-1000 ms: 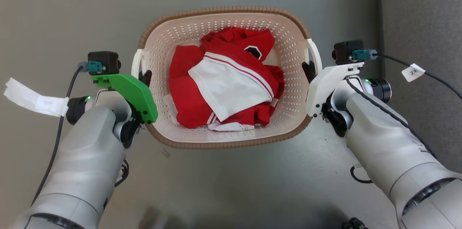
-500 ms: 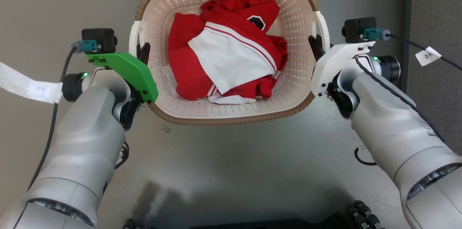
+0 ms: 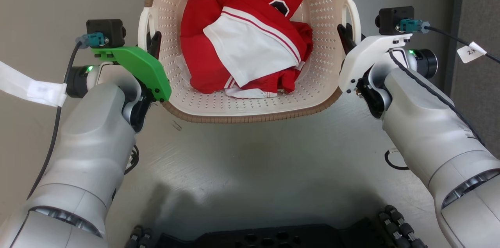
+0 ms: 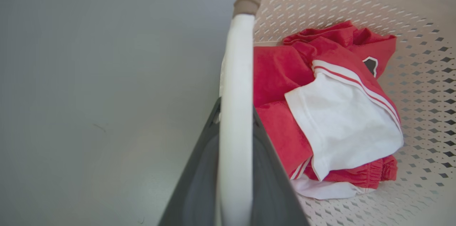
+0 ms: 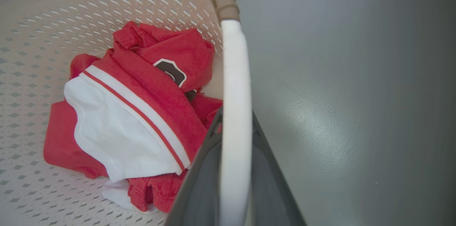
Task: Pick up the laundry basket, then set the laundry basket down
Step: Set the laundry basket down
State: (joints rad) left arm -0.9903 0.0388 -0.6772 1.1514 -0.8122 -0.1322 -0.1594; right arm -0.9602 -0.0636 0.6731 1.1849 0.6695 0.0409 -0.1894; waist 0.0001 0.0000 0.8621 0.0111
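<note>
Two arms reach forward, one gripper on each, and between them is one laundry basket (image 3: 250, 117), at the top middle of the head view over the grey floor (image 3: 250, 170); whether its base touches the floor cannot be told. Farthest left, a white paper tag (image 3: 35, 90) hangs on the left arm's cable. Next come one black camera (image 3: 105, 31) and one green plate (image 3: 134, 68) on that wrist. The left gripper (image 3: 154, 45) is clamped on the left handle (image 3: 141, 31) of the basket's two white handles. In the left wrist view its two dark fingers (image 4: 199, 183) press the white bar (image 4: 237, 94) from either side. Inside the basket lies one heap of red and white clothing (image 3: 242, 41) with one dark badge (image 3: 279, 6); the number of garments cannot be told. The right gripper (image 3: 343, 35) grips the right handle (image 3: 354, 17) the same way, with a finger (image 5: 199, 190) on each side of the bar (image 5: 235, 94). Beyond it are one white plate (image 3: 367, 58), a second black camera (image 3: 394, 19) and a second paper tag (image 3: 470, 52). A black cable loop (image 3: 394, 160) hangs from the right forearm, and a darker grey strip (image 3: 478, 95) runs along the right edge. The robot's dark base (image 3: 273, 238) fills the bottom edge.
</note>
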